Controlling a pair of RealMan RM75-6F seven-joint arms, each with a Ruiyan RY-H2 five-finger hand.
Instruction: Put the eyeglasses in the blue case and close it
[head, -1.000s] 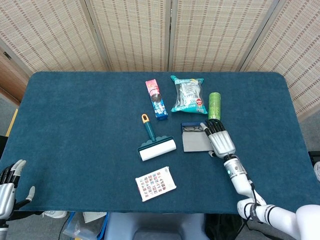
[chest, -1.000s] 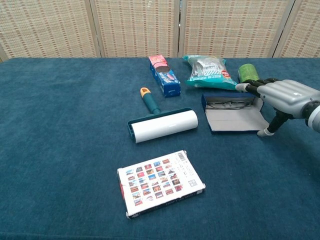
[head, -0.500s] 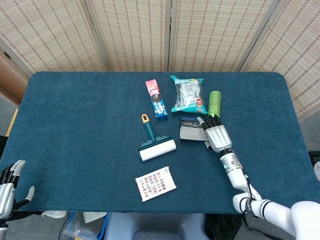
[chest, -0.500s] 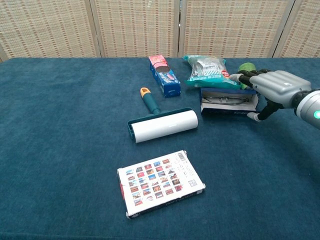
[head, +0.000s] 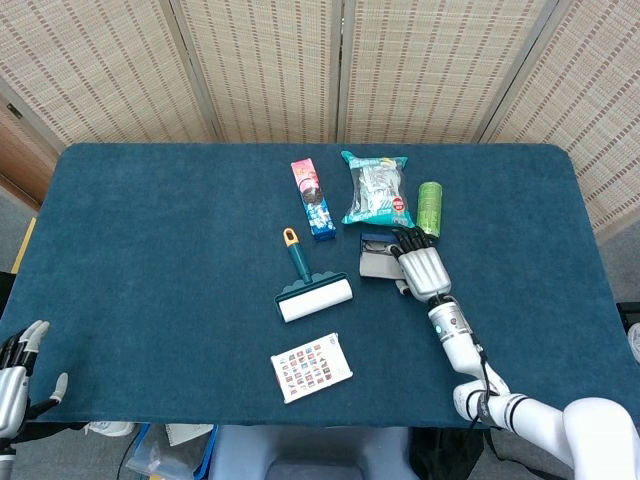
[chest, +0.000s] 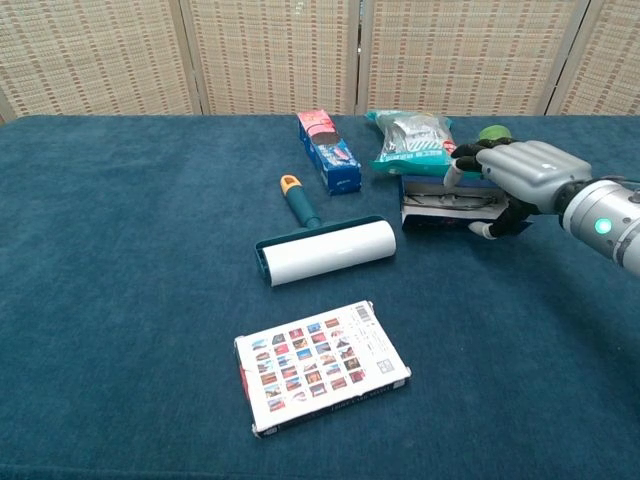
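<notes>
The blue case (head: 377, 266) (chest: 436, 216) lies right of the table's centre, its grey-lined lid tipped partway up and the case still wide open. The eyeglasses sit inside and are in plain view. My right hand (head: 420, 267) (chest: 520, 172) grips the case's right end, with its fingers (chest: 468, 160) laid over the back edge of the base and the thumb under the front edge. My left hand (head: 15, 375) hangs off the table's near left corner, fingers spread and holding nothing.
A lint roller (head: 313, 298) (chest: 325, 250) lies left of the case. A printed card box (head: 311, 367) (chest: 320, 367) sits nearer the front. Behind the case are a snack bag (head: 375, 190) (chest: 415, 140), a green can (head: 429, 208) (chest: 492, 135) and a pink-and-blue carton (head: 313, 198) (chest: 330, 150).
The lid lay flat open a second ago. My right hand has tipped it partway up, moving back and left with it. The left hand stays put.
</notes>
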